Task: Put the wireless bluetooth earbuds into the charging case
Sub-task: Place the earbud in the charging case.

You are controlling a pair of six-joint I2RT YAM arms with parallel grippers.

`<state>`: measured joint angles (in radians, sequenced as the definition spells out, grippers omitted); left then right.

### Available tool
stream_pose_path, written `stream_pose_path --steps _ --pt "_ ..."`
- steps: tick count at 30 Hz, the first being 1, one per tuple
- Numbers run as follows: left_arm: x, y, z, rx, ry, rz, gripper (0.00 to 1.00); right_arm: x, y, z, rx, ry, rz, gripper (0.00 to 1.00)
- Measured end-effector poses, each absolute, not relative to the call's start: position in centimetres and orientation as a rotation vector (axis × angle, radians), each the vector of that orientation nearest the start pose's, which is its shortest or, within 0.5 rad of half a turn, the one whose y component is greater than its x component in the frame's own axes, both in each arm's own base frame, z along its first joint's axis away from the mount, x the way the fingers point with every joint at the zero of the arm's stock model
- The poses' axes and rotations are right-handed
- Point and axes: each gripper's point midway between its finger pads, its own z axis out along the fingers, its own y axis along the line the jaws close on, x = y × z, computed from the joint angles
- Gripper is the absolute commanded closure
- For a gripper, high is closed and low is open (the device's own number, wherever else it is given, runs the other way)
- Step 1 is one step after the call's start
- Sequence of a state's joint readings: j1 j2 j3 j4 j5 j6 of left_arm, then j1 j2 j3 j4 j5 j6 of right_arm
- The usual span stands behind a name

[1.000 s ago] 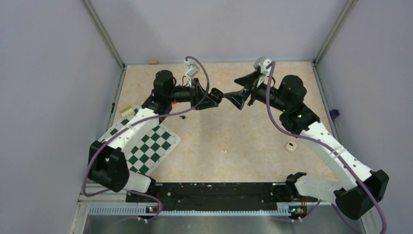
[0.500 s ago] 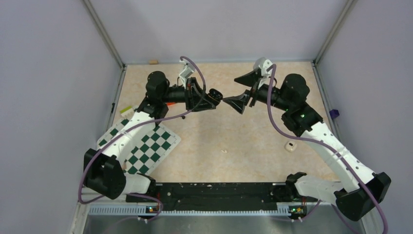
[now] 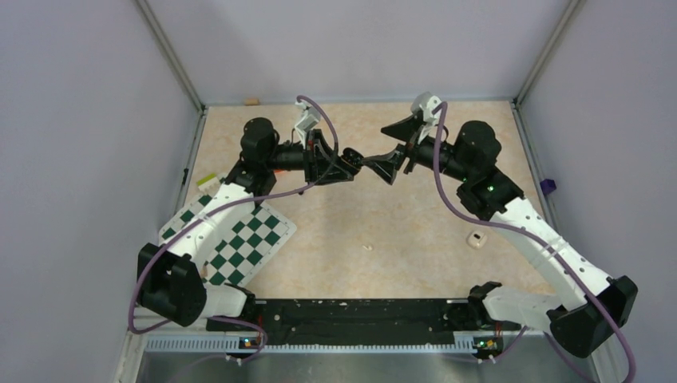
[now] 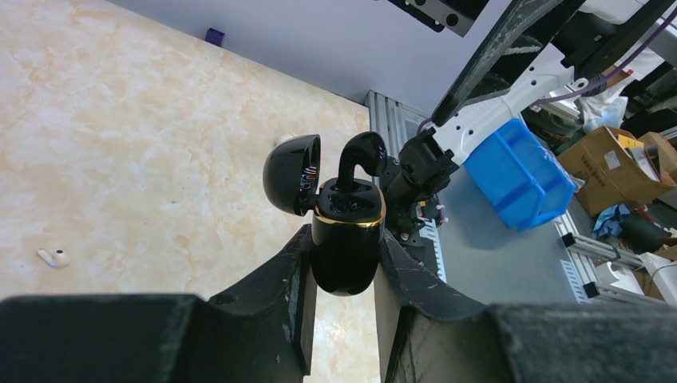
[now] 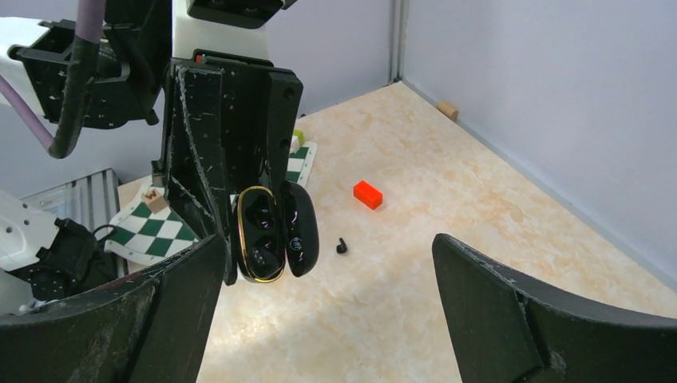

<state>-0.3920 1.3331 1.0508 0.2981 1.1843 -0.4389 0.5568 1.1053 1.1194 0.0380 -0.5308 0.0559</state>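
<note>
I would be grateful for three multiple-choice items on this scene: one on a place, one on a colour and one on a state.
1. Where is the case?
A. Lying on the table
B. Between the left gripper's fingers
C. On the mat

2. What colour is the case's rim?
A. Gold
B. Red
C. Green

3. What state is the lid in?
A. Shut
B. Open
C. Taken off

Answers:
1 B: the left wrist view shows a finger pressed against each side of the case, which is held off the table.
2 A: a gold band rings the mouth of the black case.
3 B: the lid is swung back on its hinge, and an earbud stands up out of the case.
</note>
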Motion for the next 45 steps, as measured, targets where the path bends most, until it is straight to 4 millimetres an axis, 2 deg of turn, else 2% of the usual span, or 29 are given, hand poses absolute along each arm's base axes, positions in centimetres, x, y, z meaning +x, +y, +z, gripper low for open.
stream_pose_path --steps 6,16,28,34,41,45 --pt "24.5 -28.4 32.0 0.98 1.517 -1.512 1.0 27.4 28.2 37.1 -0.81 1.407 0.862 0.01" --pt "24.9 -28.4 31.8 0.976 1.519 -1.488 1.0 28.0 28.2 35.4 -0.825 1.434 0.797 0.01" --pt "25.0 -28.3 31.4 0.971 1.535 -1.476 1.0 28.4 28.7 34.5 -0.831 1.454 0.775 0.01" --pt "25.2 -28.2 31.3 0.964 1.542 -1.47 1.0 28.5 28.7 34.4 -0.818 1.462 0.772 0.01" --pt "25.2 -28.2 31.3 0.966 1.54 -1.469 1.0 27.7 29.1 34.5 -0.821 1.474 0.83 0.01" --pt "25.1 -28.2 31.2 0.976 1.532 -1.467 1.0 27.4 29.2 35.5 -0.833 1.458 0.845 0.01"
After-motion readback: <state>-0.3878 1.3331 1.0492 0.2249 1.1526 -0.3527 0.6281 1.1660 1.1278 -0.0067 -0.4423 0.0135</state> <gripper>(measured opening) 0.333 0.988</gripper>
